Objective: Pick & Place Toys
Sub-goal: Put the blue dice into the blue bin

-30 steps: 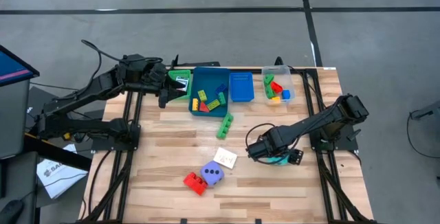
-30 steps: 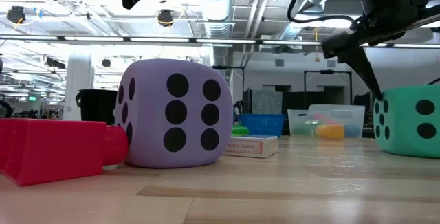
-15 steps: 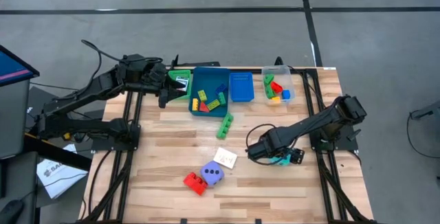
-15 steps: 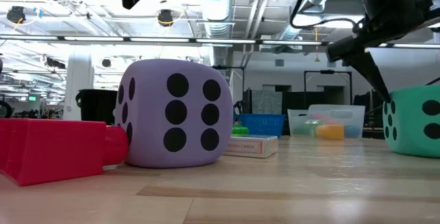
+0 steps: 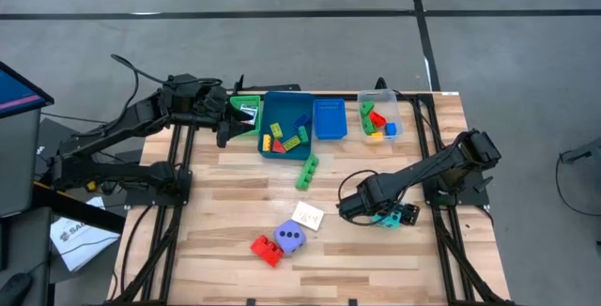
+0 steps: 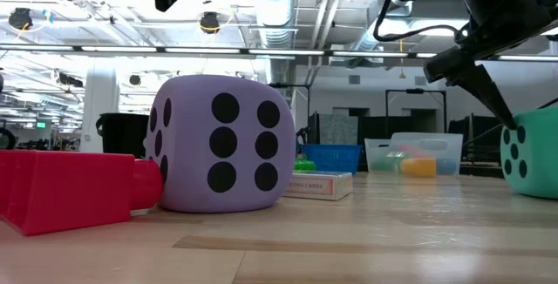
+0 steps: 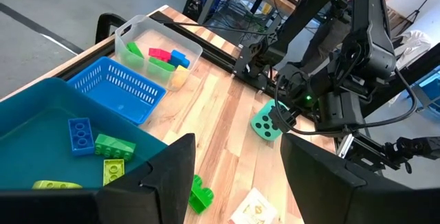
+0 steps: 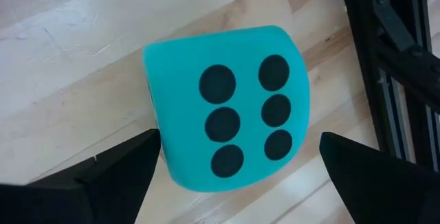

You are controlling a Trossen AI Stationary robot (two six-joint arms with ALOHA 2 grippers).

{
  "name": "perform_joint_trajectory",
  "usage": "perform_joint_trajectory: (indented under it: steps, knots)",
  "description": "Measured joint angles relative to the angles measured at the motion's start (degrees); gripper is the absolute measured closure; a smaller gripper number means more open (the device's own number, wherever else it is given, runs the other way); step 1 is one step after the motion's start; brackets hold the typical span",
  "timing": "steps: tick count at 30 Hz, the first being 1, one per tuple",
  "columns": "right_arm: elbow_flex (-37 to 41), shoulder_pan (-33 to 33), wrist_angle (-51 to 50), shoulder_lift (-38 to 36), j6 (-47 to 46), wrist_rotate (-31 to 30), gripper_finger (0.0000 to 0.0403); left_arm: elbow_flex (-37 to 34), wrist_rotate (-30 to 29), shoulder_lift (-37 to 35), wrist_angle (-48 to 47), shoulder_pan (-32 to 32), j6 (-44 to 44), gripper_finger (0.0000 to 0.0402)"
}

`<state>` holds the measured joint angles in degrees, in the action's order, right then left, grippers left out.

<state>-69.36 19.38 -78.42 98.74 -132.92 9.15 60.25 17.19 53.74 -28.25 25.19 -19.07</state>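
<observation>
The teal dotted dice (image 8: 227, 107) sits on the table at the near right, between the open fingers of my right gripper (image 8: 239, 145), which slants down onto it (image 5: 376, 208). The dice (image 6: 530, 158) lies close against one finger. The purple dice (image 5: 291, 237), a red brick (image 5: 266, 248) and a white card (image 5: 308, 217) lie near the front middle. A green brick (image 5: 307, 171) lies in front of the trays. My left gripper (image 7: 237, 152) hangs open and holds nothing above the table's far left (image 5: 225, 126). My right gripper touches the teal dice with one open finger (image 6: 486, 92). The tip meets the dice's left upper edge (image 6: 507, 129), slanting down from the table's left. The other finger (image 8: 371, 169) stands apart from the dice. The dice rests flat on the table.
Along the far edge stand a green tray (image 5: 246, 111), a blue tray (image 5: 285, 146) with several bricks, a blue basket (image 5: 329, 118) and a clear tray (image 5: 380, 118) with bricks. The right arm's base frame (image 8: 385, 66) is close beside the teal dice.
The teal dice has slid along the table toward its right edge, staying under my right gripper. The gripper's finger has gone the same way with it and the gripper has tipped slightly. My left arm has kept still.
</observation>
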Motion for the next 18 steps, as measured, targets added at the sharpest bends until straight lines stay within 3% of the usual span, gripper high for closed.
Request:
perform_joint_trajectory:
  steps: [13, 18]
  knots:
    - [1.8, 0.1, 4.1, 0.0, 1.7, 0.1, 0.0007, 0.0, 0.0, 0.0, 0.0, 0.0, 0.0, 0.0193]
    - [4.3, 0.2, 7.0, 0.0, 0.9, 3.9, 0.0007, 0.0, 0.0, 0.0, -0.1, 0.0, 0.0, 0.0193]
